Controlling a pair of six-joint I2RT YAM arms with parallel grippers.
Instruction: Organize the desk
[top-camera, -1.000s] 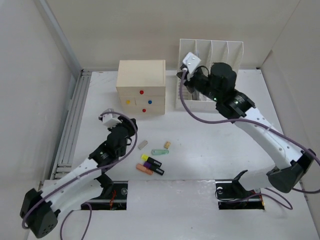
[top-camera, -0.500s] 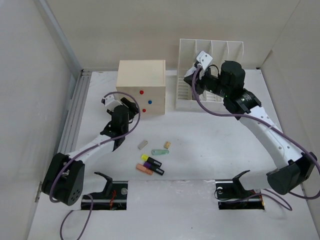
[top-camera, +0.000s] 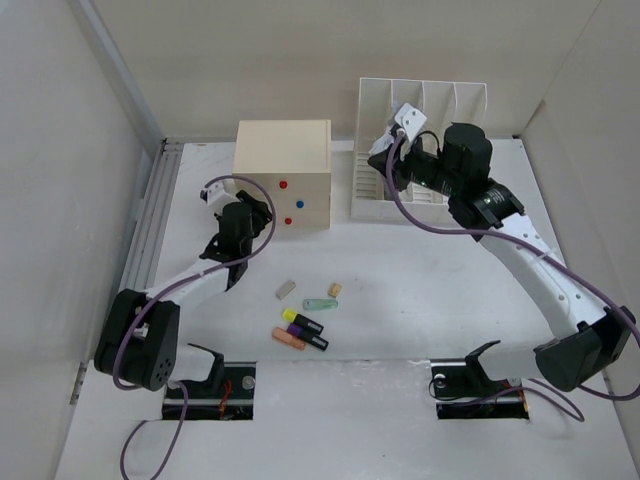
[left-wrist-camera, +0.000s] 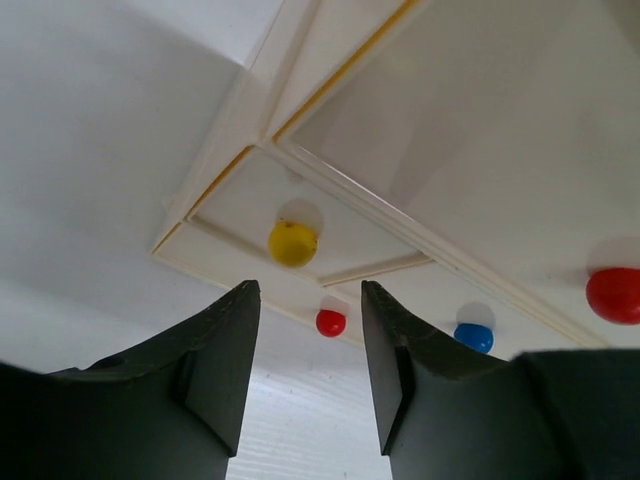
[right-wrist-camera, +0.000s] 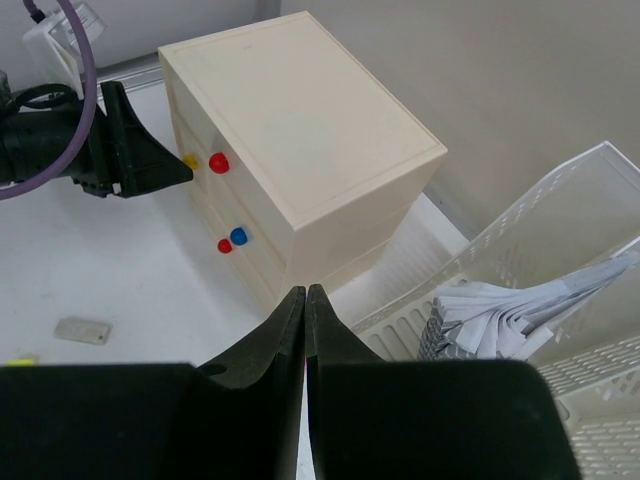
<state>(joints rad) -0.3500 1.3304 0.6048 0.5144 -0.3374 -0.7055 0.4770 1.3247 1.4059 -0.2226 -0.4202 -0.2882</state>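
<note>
Left gripper (left-wrist-camera: 306, 300) stands open just before the yellow knob (left-wrist-camera: 292, 243) of the drawer box (top-camera: 282, 150), probably so you can pull that drawer.

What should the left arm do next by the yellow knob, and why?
Probably ease the left gripper forward until its open jaws straddle the yellow knob, then close. The knob is just ahead of the gap, untouched, and its drawer looks shut, while markers lie loose on the desk.
</note>
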